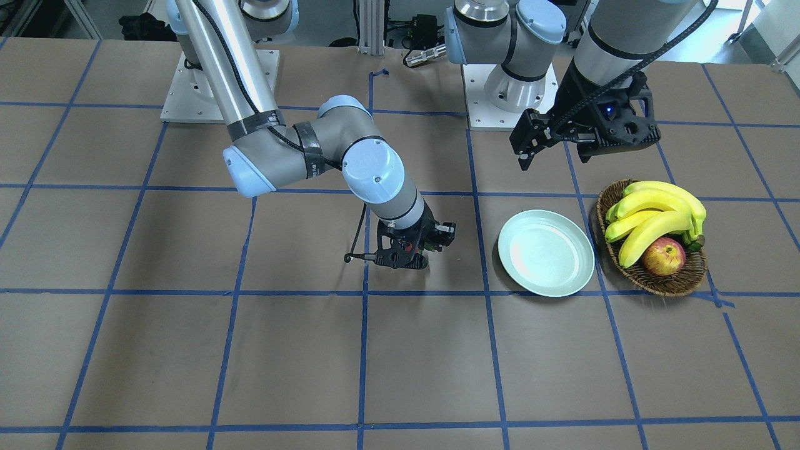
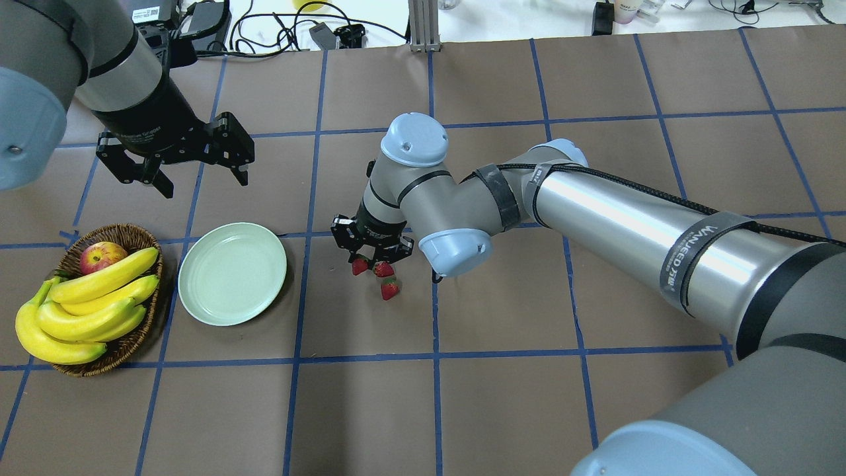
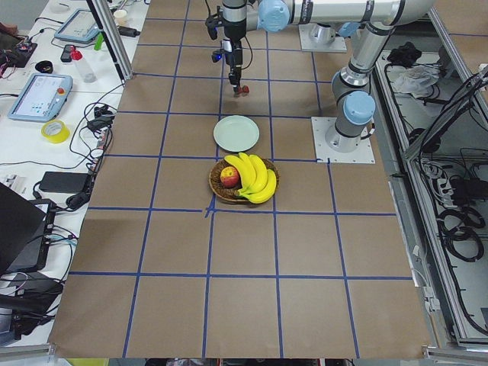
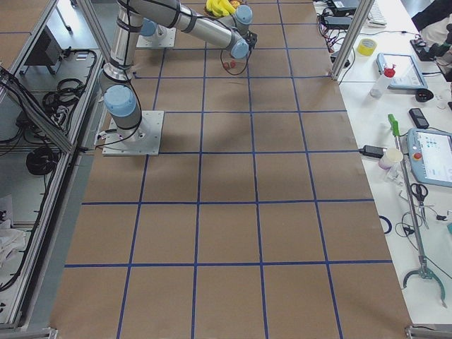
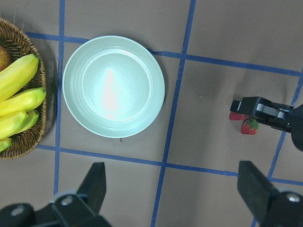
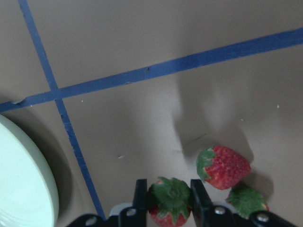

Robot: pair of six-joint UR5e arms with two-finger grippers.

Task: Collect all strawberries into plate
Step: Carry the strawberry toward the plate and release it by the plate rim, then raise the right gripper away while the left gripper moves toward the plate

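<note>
Three strawberries lie close together on the brown table to the right of the plate (image 2: 231,274). My right gripper (image 2: 371,259) is down over them. In the right wrist view its fingers (image 6: 140,196) close on both sides of one strawberry (image 6: 169,198), with a second (image 6: 222,166) and a third (image 6: 246,201) beside it. In the overhead view the berries are a left one (image 2: 359,266), a middle one (image 2: 383,269) and a near one (image 2: 390,289). The pale mint plate (image 5: 113,86) is empty. My left gripper (image 2: 205,185) hangs open and empty above the table beyond the plate.
A brown wicker basket (image 2: 132,235) with bananas (image 2: 92,304) and a red-yellow apple (image 2: 102,256) stands just left of the plate. Blue tape lines grid the table. The right arm's elbow (image 2: 456,248) hangs low right of the berries.
</note>
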